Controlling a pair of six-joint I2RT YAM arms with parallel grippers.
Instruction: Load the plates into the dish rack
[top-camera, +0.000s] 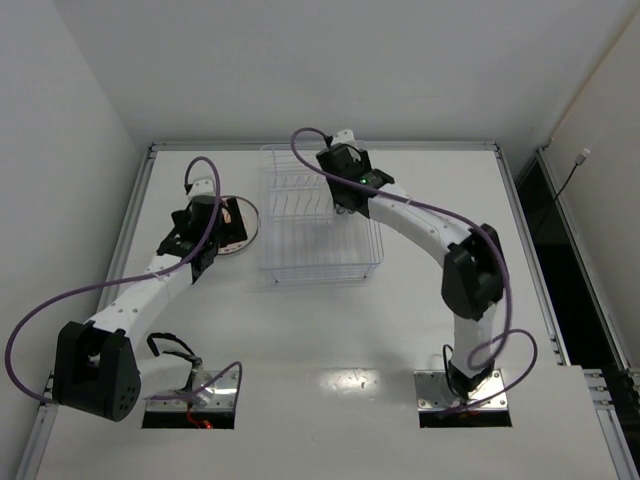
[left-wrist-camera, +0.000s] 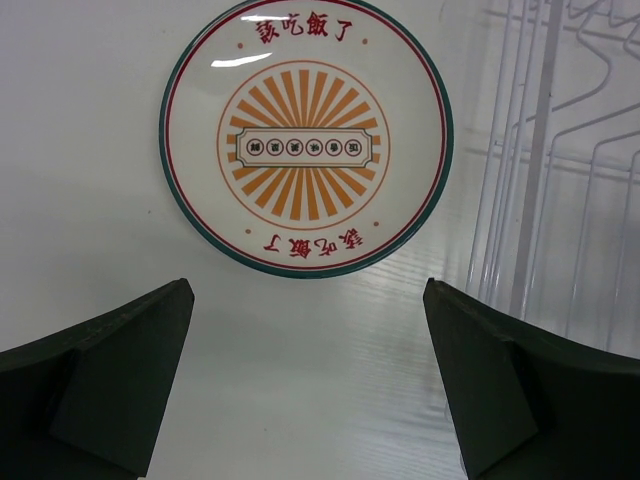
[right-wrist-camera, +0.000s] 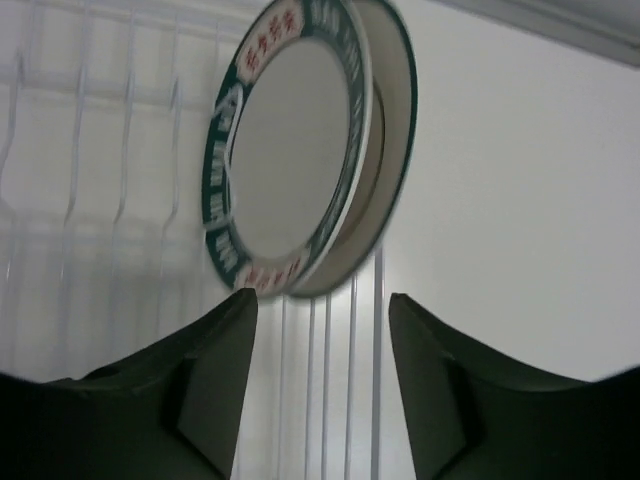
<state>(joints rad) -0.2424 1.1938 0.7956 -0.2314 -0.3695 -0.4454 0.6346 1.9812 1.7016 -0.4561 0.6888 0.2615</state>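
While the orange sunburst plate (left-wrist-camera: 305, 135) lies flat on the desk (left-wrist-camera: 80, 150) just beside the dish rack (left-wrist-camera: 545, 200), the left claw (left-wrist-camera: 308, 290) hovers over it, jaws wide apart. The right claw (right-wrist-camera: 320, 298), also spread, sits just below a dark-rimmed plate (right-wrist-camera: 285, 160) standing upright in the rack, seemingly with a second plate (right-wrist-camera: 392, 150) close behind. Loading looks mostly done, with the orange plate left to go.

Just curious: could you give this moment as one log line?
left jaws open over orange plate on table | right jaws open, dark-rimmed plate standing in dish rack
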